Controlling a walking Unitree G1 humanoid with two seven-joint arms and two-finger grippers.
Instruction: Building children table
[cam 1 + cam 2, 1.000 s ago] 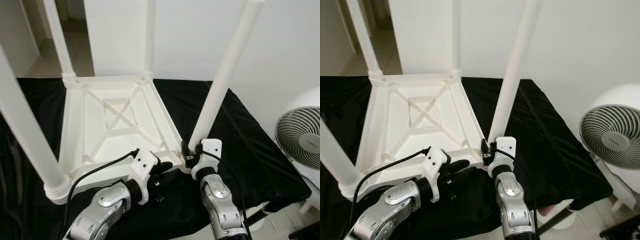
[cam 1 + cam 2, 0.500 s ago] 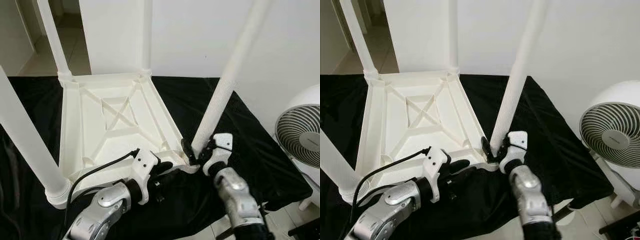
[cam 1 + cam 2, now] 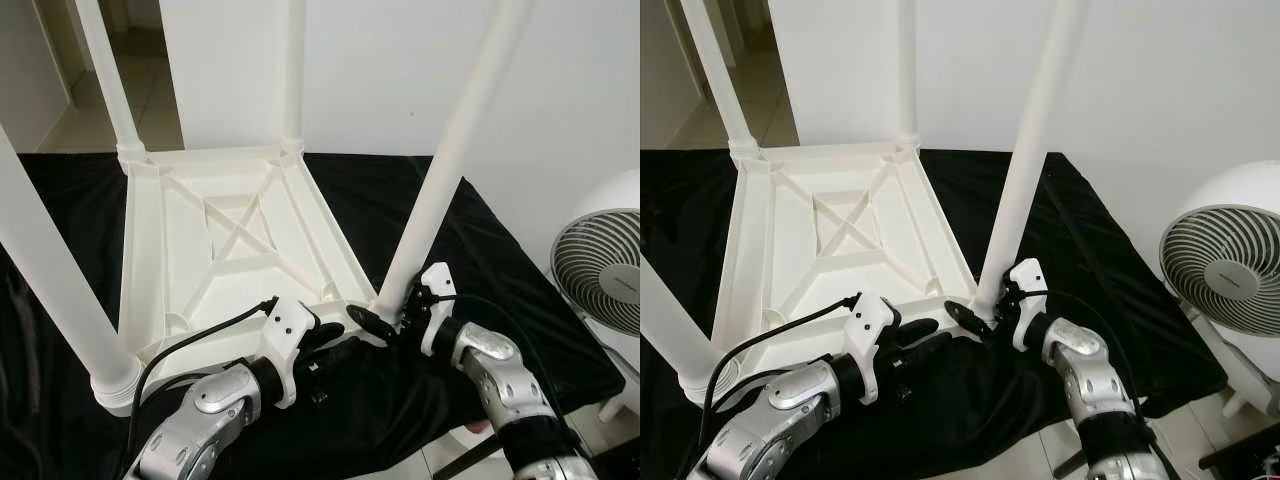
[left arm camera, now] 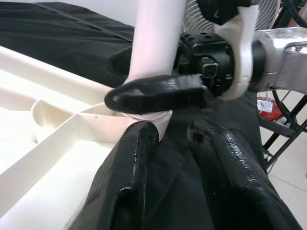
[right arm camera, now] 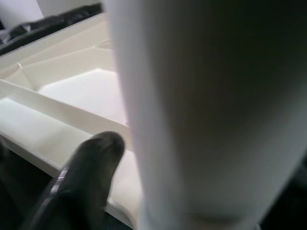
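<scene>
Evidently your right gripper (image 3: 385, 318) pinches the leg (image 3: 440, 180) at its base, probably seating it in the upturned tabletop (image 3: 160, 250); left gripper (image 3: 335, 345) hovers slightly spread.

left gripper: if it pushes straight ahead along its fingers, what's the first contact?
Most likely the right gripper's finger in front of the base of the near-right table leg, where the right gripper already clamps it. In the left wrist view the left gripper points at that joint, fingers open, one over the tabletop rim. Depth is unclear.
</scene>
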